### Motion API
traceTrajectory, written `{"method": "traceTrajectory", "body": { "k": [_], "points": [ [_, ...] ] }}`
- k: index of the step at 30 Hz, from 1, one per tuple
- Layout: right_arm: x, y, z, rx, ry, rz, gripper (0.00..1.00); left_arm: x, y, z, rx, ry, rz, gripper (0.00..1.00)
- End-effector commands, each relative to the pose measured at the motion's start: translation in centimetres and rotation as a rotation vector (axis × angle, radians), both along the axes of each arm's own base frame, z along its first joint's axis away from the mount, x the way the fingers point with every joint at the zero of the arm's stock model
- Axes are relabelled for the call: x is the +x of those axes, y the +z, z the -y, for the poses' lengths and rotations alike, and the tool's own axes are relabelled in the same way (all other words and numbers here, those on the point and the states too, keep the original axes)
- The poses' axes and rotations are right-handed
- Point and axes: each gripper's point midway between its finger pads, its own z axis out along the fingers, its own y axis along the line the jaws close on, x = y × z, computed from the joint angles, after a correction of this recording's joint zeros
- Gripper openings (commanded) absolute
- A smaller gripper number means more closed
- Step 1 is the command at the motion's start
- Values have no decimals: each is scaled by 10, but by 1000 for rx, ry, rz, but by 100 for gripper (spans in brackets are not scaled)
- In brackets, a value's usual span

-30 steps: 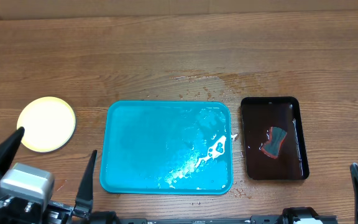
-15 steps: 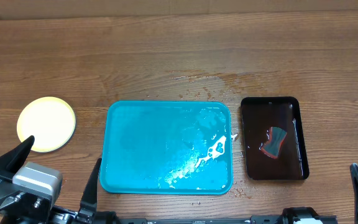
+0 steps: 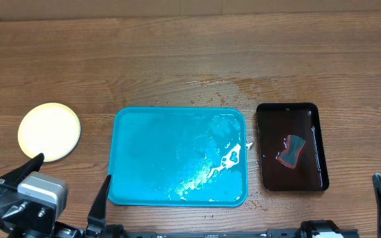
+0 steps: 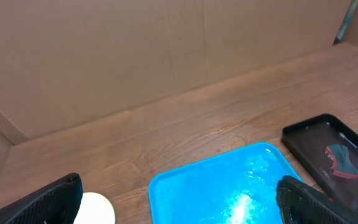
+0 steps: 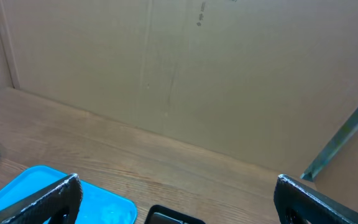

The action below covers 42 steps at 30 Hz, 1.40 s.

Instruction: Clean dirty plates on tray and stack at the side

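I count 1 pale yellow round plastic plate [image 3: 49, 131] on the overhead cam. Only 1 disc outline shows, so I can't tell if more sit under it. Trays: 2 total, i.e. 1 large turquoise-blue rectangular plastic tray [image 3: 151, 152] and 1 smaller black rectangular tray [image 3: 273, 132]. In the black one I see 1 grey-and-red sponge-like piece [image 3: 292, 151]. 1 brown wooden table [image 3: 177, 59] under it all. Grippers: 2, the left gripper [image 4: 179, 179] and the right gripper [image 5: 178, 180], each w/ 2 black fingers [image 4: 48, 199] in its own wrist cam, so 4 fingers altogether.
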Motion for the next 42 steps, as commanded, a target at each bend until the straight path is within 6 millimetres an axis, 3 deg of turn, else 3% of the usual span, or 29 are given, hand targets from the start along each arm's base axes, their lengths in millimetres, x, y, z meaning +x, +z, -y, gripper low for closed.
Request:
{"method": "traceTrajectory", "body": {
  "k": [1, 15, 19, 25, 29, 33, 42],
  "points": [
    [5, -1, 0, 0, 0, -11, 100, -1, -10, -1, -26, 16, -56, 100],
    [5, -1, 0, 0, 0, -11, 100, -1, -9, -1, 8, 2, -44, 100],
    [5, -1, 0, 0, 0, -11, 100, 9, -6, -1, 8, 0, -21, 100],
    [5, -1, 0, 0, 0, -11, 100, 32, 30, -2, 14, 2, 223, 100],
    [5, -1, 0, 0, 0, -11, 100, 38, 39, -2, 19, 4, 408, 100],
    [5, -1, 0, 0, 0, -11, 100, 42, 23, -2, 23, 2, 534, 100],
    [5, -1, 0, 0, 0, -11, 100, 57, -43, 4, 29, -35, 699, 100]
  ]
}}
